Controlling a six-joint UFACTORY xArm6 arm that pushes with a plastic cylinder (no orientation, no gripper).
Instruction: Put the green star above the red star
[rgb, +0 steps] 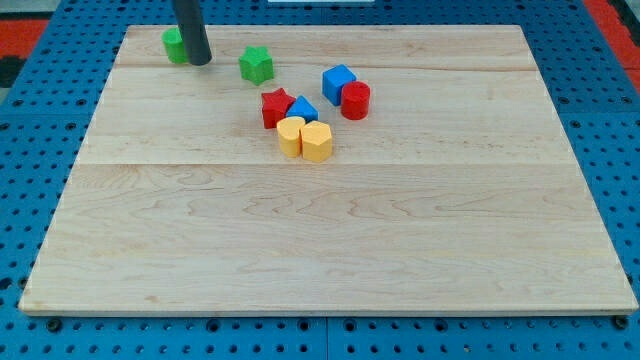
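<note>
The green star (257, 65) lies near the view's top, left of centre. The red star (276, 107) lies a little below and to the right of it, with a gap between them. My tip (199, 62) rests on the board to the left of the green star, apart from it. A second green block (175, 44), partly hidden by the rod, sits right behind the tip at its left; it is a cylinder.
A blue block (303, 110) touches the red star's right side. Two yellow blocks (291, 137) (317, 142) sit just below them. A blue cube (338, 83) and a red cylinder (355, 100) stand to the right. The wooden board (320, 250) lies on a blue pegboard.
</note>
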